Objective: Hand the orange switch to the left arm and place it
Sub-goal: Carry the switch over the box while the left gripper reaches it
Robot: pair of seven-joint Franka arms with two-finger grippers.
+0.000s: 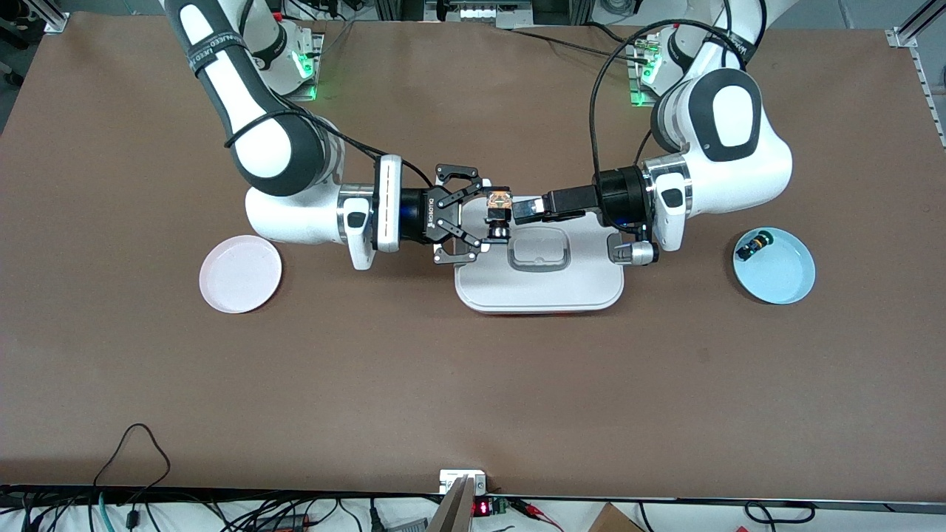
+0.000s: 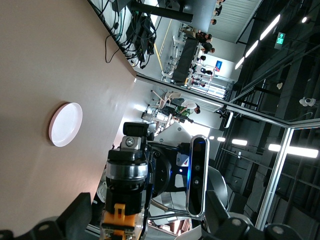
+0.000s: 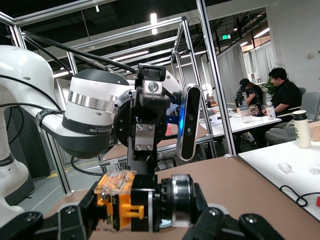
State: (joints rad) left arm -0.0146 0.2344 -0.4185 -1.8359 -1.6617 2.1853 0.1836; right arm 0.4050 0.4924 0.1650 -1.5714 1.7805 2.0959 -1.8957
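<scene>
Bright, even overhead light; sharp.

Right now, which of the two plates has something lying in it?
The light blue plate, toward the left arm's end of the table: a small black part with a green-yellow tip lies in it. The pink plate, toward the right arm's end, holds nothing.

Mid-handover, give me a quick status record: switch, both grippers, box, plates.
orange switch: in the air over the box, between the two grippers
left gripper: over the box, wide open, closing on the orange switch
right gripper: over the box edge toward the right arm's end, at the switch
box: on the table, lid on, under the handover
pink plate: toward the right arm's end
blue plate: toward the left arm's end, holds a small black part
</scene>
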